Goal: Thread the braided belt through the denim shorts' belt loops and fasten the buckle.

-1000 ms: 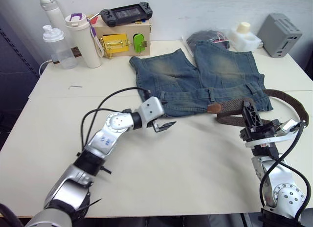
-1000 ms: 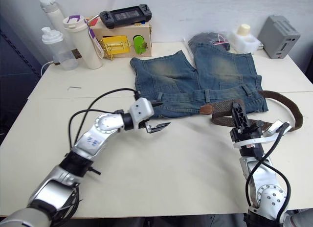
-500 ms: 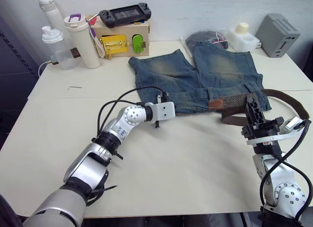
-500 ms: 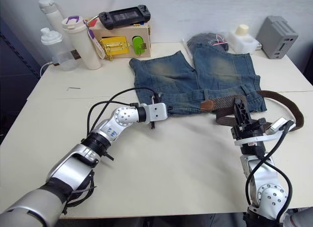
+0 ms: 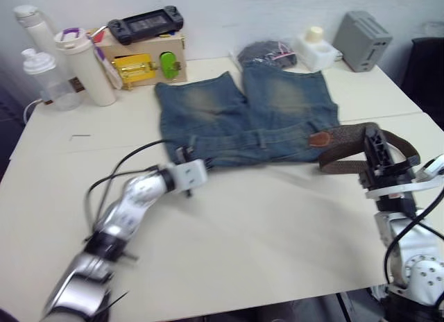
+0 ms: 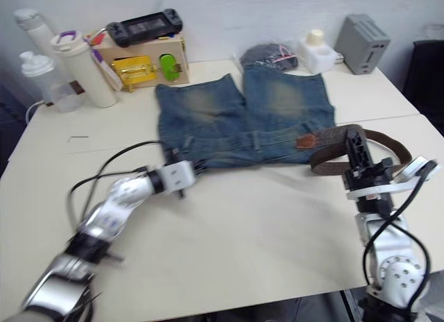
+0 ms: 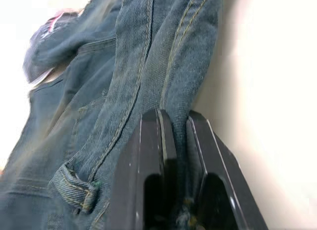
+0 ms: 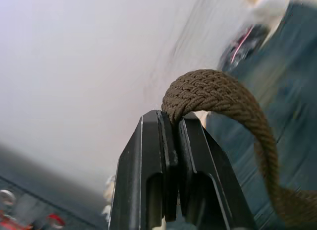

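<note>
The faded blue denim shorts (image 5: 243,110) lie flat on the table, waistband toward me. At the waistband's left corner my left gripper (image 5: 189,173) is shut; the left wrist view shows its fingers (image 7: 153,141) pinching a fold of denim, with a belt loop (image 7: 74,190) beside them. The brown braided belt (image 5: 347,137) lies across the waistband's right end, its leather tip (image 5: 319,139) resting on the denim, and curves off to the right. My right gripper (image 5: 373,138) points about level, tipped slightly up, shut on the belt (image 8: 218,91). The buckle is out of view.
Along the back edge stand a wooden box with a yellow latch (image 5: 142,62), a game controller (image 5: 146,21) on top of it, three bottles (image 5: 87,65), a bagged dark bundle (image 5: 267,55), a white container (image 5: 316,48) and a grey box (image 5: 361,41).
My left gripper moved from the table in front of the shorts up to the waistband's left corner and shut on it. The right gripper kept hold of the belt. The camera shifted.
</note>
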Controlling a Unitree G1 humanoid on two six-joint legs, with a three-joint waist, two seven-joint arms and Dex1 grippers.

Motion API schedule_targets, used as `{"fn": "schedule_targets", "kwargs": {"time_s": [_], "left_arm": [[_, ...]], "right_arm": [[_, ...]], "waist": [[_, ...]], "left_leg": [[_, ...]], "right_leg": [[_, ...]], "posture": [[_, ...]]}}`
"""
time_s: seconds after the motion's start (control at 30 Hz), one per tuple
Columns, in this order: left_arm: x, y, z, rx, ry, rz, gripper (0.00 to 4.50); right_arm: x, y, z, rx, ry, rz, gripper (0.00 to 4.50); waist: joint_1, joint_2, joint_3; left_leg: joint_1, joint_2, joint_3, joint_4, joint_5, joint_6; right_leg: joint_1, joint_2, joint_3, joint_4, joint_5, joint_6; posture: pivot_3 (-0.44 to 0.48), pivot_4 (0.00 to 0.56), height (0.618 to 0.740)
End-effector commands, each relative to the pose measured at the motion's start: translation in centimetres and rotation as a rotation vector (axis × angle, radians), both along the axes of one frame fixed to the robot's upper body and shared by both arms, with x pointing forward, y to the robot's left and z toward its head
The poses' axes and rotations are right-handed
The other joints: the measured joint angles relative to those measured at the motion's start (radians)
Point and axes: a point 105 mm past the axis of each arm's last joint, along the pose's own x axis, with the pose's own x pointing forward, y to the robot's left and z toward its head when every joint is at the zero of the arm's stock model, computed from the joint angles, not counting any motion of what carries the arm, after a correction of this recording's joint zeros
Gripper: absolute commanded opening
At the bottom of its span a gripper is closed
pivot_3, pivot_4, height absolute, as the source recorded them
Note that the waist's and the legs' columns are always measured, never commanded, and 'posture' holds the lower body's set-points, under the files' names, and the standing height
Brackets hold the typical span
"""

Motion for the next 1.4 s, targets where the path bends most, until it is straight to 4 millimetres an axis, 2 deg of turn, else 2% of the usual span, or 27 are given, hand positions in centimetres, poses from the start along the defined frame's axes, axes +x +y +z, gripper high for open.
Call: {"fn": "schedule_targets", "kwargs": {"time_s": [0.03, 0.1, 0.17, 0.27, 0.37, 0.43, 0.5, 0.53, 0.6, 0.67, 0.77, 0.83, 0.93, 1.07, 1.13, 1.4], "left_arm": [[-5.1, 5.0, -2.7, 0.083, 0.069, 0.08, 0.03], [-8.6, 8.1, -3.8, 0.099, 0.111, 0.124, 0.03], [-10.6, 9.9, -4.7, 0.146, 0.14, 0.152, 0.03], [-12.2, 11.5, -5.4, 0.178, 0.164, 0.179, 0.03], [-12.6, 11.7, -5.6, 0.198, 0.167, 0.171, 0.03], [-12.4, 11.3, -4.6, 0.114, 0.173, 0.173, 1.01], [-12.3, 11.0, -3.8, 0.062, 0.18, 0.165, 1.58], [-12.3, 11.0, -3.6, 0.054, 0.183, 0.161, 2.13], [-12.3, 10.8, -2.7, 0.002, 0.266, 0.162, 2.97], [-12.6, 9.5, -0.2, -0.107, 0.379, 0.103, 3.8], [-13.3, 7.0, 3.2, -0.242, 0.541, -0.029, 3.8], [-13.7, 5.7, 4.4, -0.308, 0.634, -0.102, 3.8], [-11.1, 4.0, 5.7, -0.396, 0.566, -0.127, 3.8], [-8.5, 0.2, 5.0, -0.419, 0.516, -0.186, 3.8], [-7.8, -0.8, 4.8, -0.439, 0.5, -0.195, 3.8], [-7.1, -2.5, 4.0, -0.466, 0.472, -0.207, 3.8]], "right_arm": [[-1.0, -1.1, 1.6, -0.071, -0.025, -0.008, 0.0], [-1.0, -1.4, 1.7, -0.114, -0.008, 0.004, 0.0], [-0.8, -1.4, 1.6, -0.133, 0.006, 0.022, 0.0], [-0.3, -0.4, 1.0, -0.15, 0.034, 0.084, 0.0], [-0.3, 1.0, 0.7, -0.155, 0.037, 0.167, 0.0], [-0.2, 1.8, 0.4, -0.179, 0.052, 0.208, 0.0], [0.0, 2.2, 0.2, -0.19, 0.058, 0.226, 0.0], [0.0, 2.3, 0.2, -0.191, 0.059, 0.231, 0.0], [0.2, 2.4, 0.3, -0.197, 0.061, 0.235, 0.0], [0.8, 2.5, 0.1, -0.22, 0.086, 0.22, 0.0], [1.3, 3.2, 0.2, -0.242, 0.086, 0.223, 0.0], [1.5, 3.8, 0.2, -0.247, 0.093, 0.235, 0.0], [1.9, 5.0, -0.7, -0.306, 0.127, 0.257, 0.0], [3.1, 6.3, -1.9, -0.41, 0.172, 0.237, 0.0], [3.5, 6.8, -2.3, -0.468, 0.18, 0.23, 0.0], [4.1, 7.5, -2.8, -0.536, 0.163, 0.194, 0.0]], "waist": [[-0.004, 0.002, -0.001], [-0.003, 0.003, -0.002], [0.002, 0.008, -0.005], [0.03, 0.01, -0.006], [0.056, 0.011, -0.006], [0.06, 0.011, -0.006], [0.065, 0.01, -0.006], [0.067, 0.01, -0.006], [0.074, 0.009, -0.005], [0.077, 0.007, -0.004], [0.081, 0.005, -0.002], [0.083, 0.005, -0.002], [0.084, 0.006, -0.001], [0.079, 0.005, -0.001], [0.075, 0.004, -0.001], [0.066, 0.001, 0.001]], "left_leg": [[0.002, 0.0, 0.0, -0.001, 0.0, 0.0], [0.002, 0.0, 0.0, -0.001, -0.001, -0.001], [0.002, 0.0, 0.0, -0.001, -0.002, 0.0], [0.001, 0.0, 0.003, 0.002, -0.003, 0.0], [0.0, 0.0, 0.006, 0.005, -0.004, 0.001], [0.0, 0.0, 0.008, 0.006, -0.005, 0.002], [-0.001, -0.001, 0.008, 0.007, -0.005, 0.002], [-0.001, -0.001, 0.008, 0.007, -0.005, 0.002], [-0.001, -0.001, 0.008, 0.008, -0.005, 0.003], [-0.001, -0.001, 0.008, 0.008, -0.005, 0.003], [-0.003, -0.001, 0.008, 0.01, -0.005, 0.002], [-0.005, -0.001, 0.006, 0.013, -0.005, 0.002], [-0.005, -0.002, 0.006, 0.013, -0.005, 0.002], [-0.005, -0.002, 0.008, 0.013, -0.005, 0.002], [-0.005, -0.002, 0.009, 0.013, -0.005, 0.003], [-0.005, -0.002, 0.009, 0.011, -0.005, 0.003]], "right_leg": [[0.0, 0.001, 0.0, 0.0, 0.0, 0.0], [-0.002, 0.001, 0.001, -0.002, 0.0, 0.0], [-0.003, 0.001, 0.001, -0.005, 0.0, 0.0], [-0.003, 0.001, 0.002, -0.008, 0.0, 0.0], [-0.003, 0.001, 0.005, -0.008, 0.0, 0.0], [-0.003, 0.001, 0.008, -0.008, 0.0, 0.0], [-0.004, 0.001, 0.009, -0.008, 0.0, 0.0], [-0.004, 0.001, 0.009, -0.008, 0.0, 0.0], [-0.004, 0.001, 0.01, -0.008, 0.0, 0.0], [-0.004, 0.001, 0.01, -0.008, 0.0, 0.0], [-0.006, 0.002, 0.01, -0.007, 0.0, 0.0], [-0.006, 0.002, 0.01, -0.006, 0.0, 0.0], [-0.005, 0.002, 0.011, -0.006, 0.0, 0.0], [-0.006, 0.002, 0.011, -0.005, 0.0, 0.0], [-0.006, 0.002, 0.012, -0.005, 0.0, 0.001], [-0.009, 0.002, 0.012, -0.001, 0.0, 0.001]], "posture": [[0.0, 0.15, 0.645], [0.0, 0.15, 0.645], [0.0, 0.15, 0.645], [0.0, 0.15, 0.645], [0.0, 0.15, 0.645], [0.0, 0.15, 0.645], [0.0, 0.15, 0.645], [0.0, 0.15, 0.645], [0.0, 0.15, 0.645], [0.0, 0.15, 0.645], [0.0, 0.15, 0.645], [0.0, 0.15, 0.645], [0.0, 0.15, 0.645], [0.0, 0.15, 0.645], [0.0, 0.15, 0.645], [0.0, 0.15, 0.645]]}}
